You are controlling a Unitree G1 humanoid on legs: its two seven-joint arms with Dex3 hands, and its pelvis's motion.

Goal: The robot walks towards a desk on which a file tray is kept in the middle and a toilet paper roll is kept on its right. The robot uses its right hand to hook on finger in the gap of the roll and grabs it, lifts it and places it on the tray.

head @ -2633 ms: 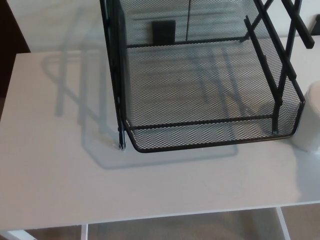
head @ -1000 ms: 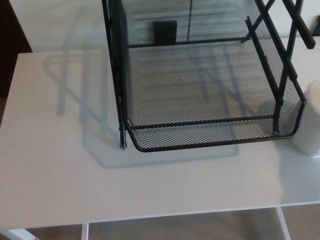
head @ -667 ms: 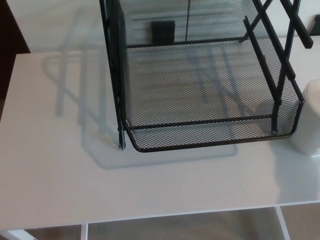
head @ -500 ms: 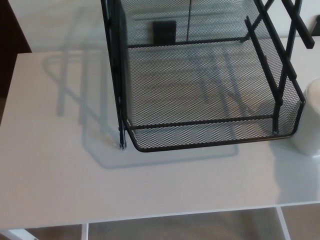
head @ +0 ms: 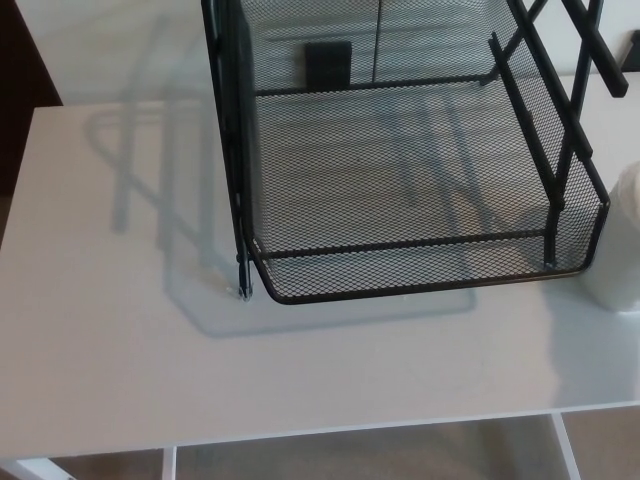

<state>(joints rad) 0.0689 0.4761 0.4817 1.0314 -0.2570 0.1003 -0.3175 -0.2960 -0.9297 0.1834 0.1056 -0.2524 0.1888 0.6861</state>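
A black wire-mesh file tray (head: pixel 420 285) stands in the middle of the white desk (head: pixel 120 330), its lower shelf open toward me. The white toilet paper roll (head: pixel 620 240) stands on the desk just right of the tray's front right corner, cut off by the picture's right edge. Neither of my hands shows in the head view.
The tray's upright black frame bars (head: pixel 235 150) rise along its left side, and crossed bars (head: pixel 590 60) stand at its right. The desk's front edge (head: pixel 350 428) runs across the bottom, with floor below it. A dark gap lies past the desk's far left corner.
The picture only wobbles slightly between frames. The tray has stayed where it was, the roll has shifted slightly, and no hand has come into view.
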